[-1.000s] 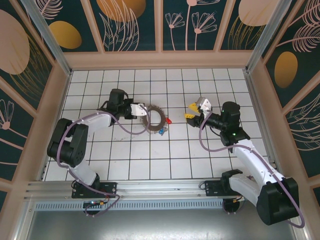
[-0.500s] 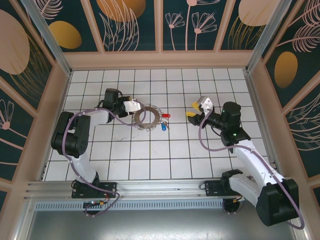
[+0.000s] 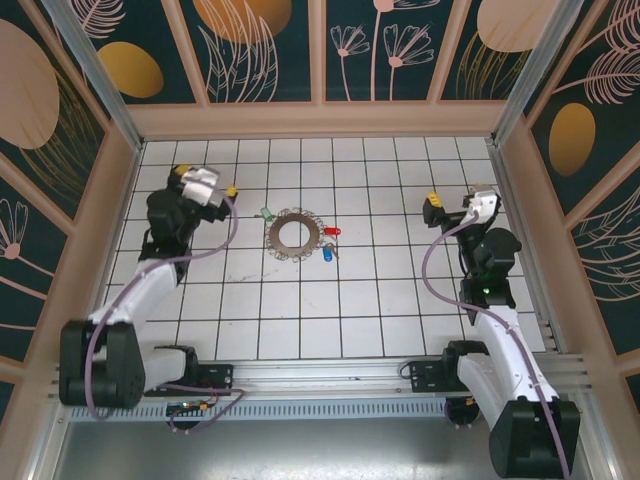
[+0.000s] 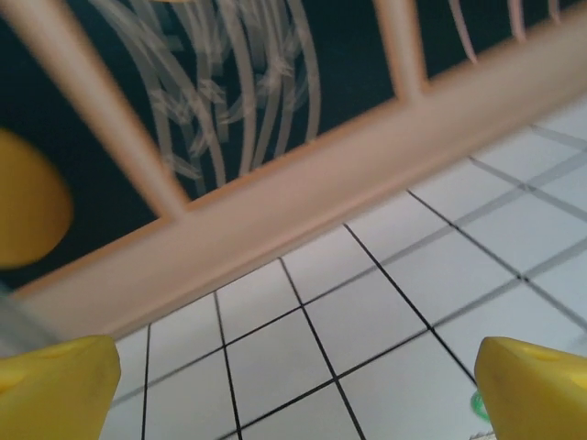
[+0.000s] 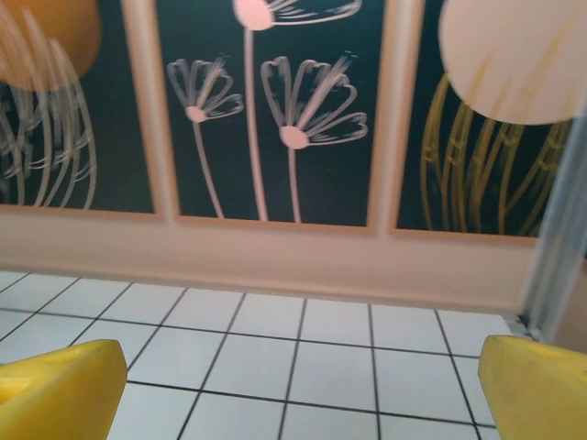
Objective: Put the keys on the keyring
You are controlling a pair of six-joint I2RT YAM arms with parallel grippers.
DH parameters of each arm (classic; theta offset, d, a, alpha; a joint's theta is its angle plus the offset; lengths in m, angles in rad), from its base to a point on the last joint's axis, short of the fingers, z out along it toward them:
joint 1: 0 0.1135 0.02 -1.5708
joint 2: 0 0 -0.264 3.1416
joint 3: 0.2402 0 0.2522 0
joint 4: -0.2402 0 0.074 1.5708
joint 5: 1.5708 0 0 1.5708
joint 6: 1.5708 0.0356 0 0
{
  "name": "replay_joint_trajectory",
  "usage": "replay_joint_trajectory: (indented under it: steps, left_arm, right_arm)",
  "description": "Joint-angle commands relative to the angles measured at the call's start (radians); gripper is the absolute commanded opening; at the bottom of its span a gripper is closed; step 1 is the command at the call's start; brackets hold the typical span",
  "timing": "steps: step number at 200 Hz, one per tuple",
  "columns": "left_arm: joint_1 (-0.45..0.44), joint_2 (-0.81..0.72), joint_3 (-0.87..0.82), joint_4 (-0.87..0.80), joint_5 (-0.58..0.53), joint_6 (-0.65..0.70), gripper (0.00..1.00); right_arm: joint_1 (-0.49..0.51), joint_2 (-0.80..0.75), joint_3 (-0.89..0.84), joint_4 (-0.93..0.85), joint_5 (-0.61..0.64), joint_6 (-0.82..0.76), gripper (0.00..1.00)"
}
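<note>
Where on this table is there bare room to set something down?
Bare: the white tiled table's near rows, in front of the silvery scalloped keyring, and the tiles between the red-headed key and the right gripper. Crowded: around the keyring, where the green-headed key and blue-headed key lie close.

a robot lab cell: white tiled table (image 3: 300, 310) walled by floral panels (image 3: 370, 50) and aluminium rails (image 3: 300, 372).

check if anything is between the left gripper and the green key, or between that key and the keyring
Nothing visible does. Only white tiles lie between the open left gripper and the green key, which sits close beside the upper-left edge of the keyring.
</note>
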Motion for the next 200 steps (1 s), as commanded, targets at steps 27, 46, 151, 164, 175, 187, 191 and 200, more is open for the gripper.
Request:
replay_joint_trajectory:
  steps: [27,46,151,164,175,187,191,200]
  left_arm:
    - [0.031,-0.133,-0.329,0.202,-0.14,-0.387,0.99]
    - [0.031,-0.115,-0.444,0.383,-0.206,-0.41,0.99]
    - [0.031,0.361,-0.383,0.808,-0.324,-0.376,0.99]
    - [0.031,0.349,-0.345,0.712,-0.333,-0.386,0.99]
    - [0.032,0.35,-0.348,0.718,-0.332,-0.386,0.99]
    - [0.03,0.351,-0.348,0.722,-0.333,-0.386,0.99]
    - [0.032,0.35,-0.348,0.719,-0.333,-0.386,0.99]
    - [0.031,0.35,-0.351,0.726,-0.333,-0.387,0.99]
  right_arm:
    - [-0.006,0.089,-0.155,0.218,0.079,0.075,0.99]
    - [0.004,0.166,-0.231,0.319,0.116,0.073,0.99]
    - [-0.019,0.761,-0.212,0.794,0.098,0.07,0.99]
    - [-0.031,0.751,-0.204,0.756,0.096,0.084,0.99]
    - [-0.032,0.752,-0.2,0.739,0.132,0.1,0.99]
    - [-0.043,0.751,-0.172,0.692,0.179,0.138,0.99]
    - [-0.042,0.754,-0.172,0.693,0.179,0.135,0.99]
    - [-0.026,0.754,-0.168,0.685,0.198,0.12,0.99]
